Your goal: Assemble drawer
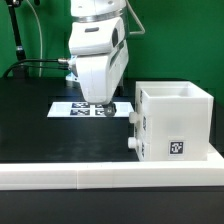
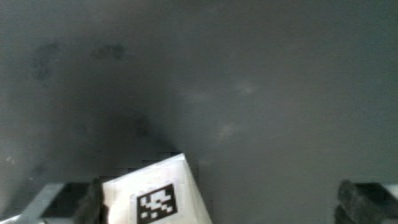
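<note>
The white drawer box (image 1: 182, 122) stands on the black table at the exterior view's right, with a square tag on its near face. Two round knobs (image 1: 132, 117) of the small trays stick out of its left face, one above the other, so both trays sit inside the shell. My gripper (image 1: 103, 107) hangs low over the marker board, to the left of the box and apart from it. In the wrist view my gripper (image 2: 217, 206) is open and holds nothing. Its fingers (image 2: 71, 200) stand wide apart.
The marker board (image 1: 70, 106) lies flat on the table under my gripper, and a corner of it with one tag shows in the wrist view (image 2: 160, 195). A long low white border rail (image 1: 90, 172) runs along the table's front edge. A green wall stands behind.
</note>
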You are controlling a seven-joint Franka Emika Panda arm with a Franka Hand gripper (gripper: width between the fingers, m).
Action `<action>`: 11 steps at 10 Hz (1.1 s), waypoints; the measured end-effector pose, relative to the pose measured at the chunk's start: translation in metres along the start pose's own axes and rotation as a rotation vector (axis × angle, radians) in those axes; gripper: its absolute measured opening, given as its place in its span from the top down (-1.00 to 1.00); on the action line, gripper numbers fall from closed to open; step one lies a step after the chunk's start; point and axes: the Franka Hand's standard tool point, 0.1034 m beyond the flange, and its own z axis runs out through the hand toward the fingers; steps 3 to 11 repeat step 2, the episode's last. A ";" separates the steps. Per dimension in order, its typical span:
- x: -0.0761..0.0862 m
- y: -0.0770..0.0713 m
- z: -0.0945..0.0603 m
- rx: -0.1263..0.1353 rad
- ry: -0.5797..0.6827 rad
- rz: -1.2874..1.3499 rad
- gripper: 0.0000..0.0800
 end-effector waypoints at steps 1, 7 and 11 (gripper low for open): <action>0.000 0.000 0.000 0.001 0.000 0.001 -0.62; 0.000 0.000 0.001 0.001 0.000 0.001 -0.62; 0.000 0.000 0.001 0.001 0.000 0.001 -0.62</action>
